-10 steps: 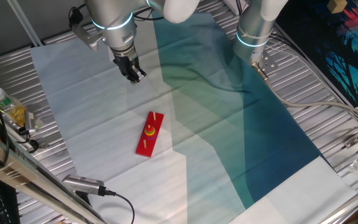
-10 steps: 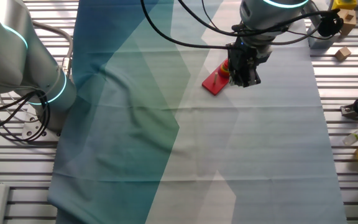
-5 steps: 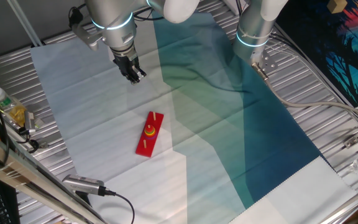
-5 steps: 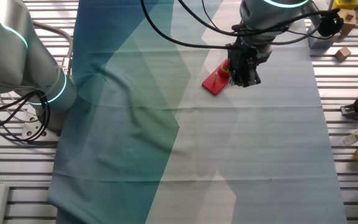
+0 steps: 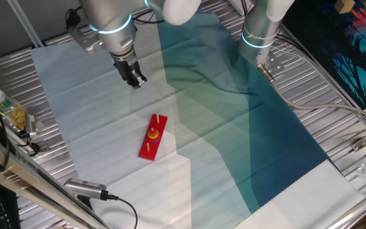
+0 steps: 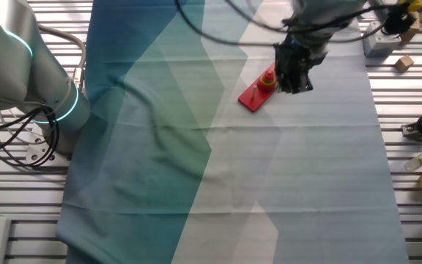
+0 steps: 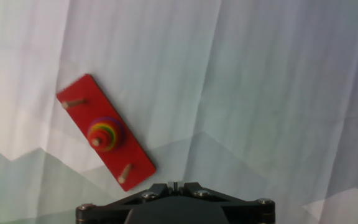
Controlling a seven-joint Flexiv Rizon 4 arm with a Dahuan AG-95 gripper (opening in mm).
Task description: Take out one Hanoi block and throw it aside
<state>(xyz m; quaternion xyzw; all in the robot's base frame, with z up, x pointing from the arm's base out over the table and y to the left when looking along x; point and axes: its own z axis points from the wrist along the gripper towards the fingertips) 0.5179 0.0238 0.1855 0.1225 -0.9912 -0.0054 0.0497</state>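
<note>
The peg board [image 5: 152,137] lies on the counter [image 5: 94,146]; the Hanoi block [image 7: 96,139] tops its middle-peg stack; the tool [image 5: 136,79] hangs well apart from the board.

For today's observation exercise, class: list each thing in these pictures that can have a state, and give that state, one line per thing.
Hanoi block: on top of the ring stack, on the middle peg, not yet taken out.
Peg board: flat on the cloth, its two outer pegs bare.
Gripper: above the cloth, away from the peg board, holding nothing; shut.
Cloth: spread over the table, creased.
</note>
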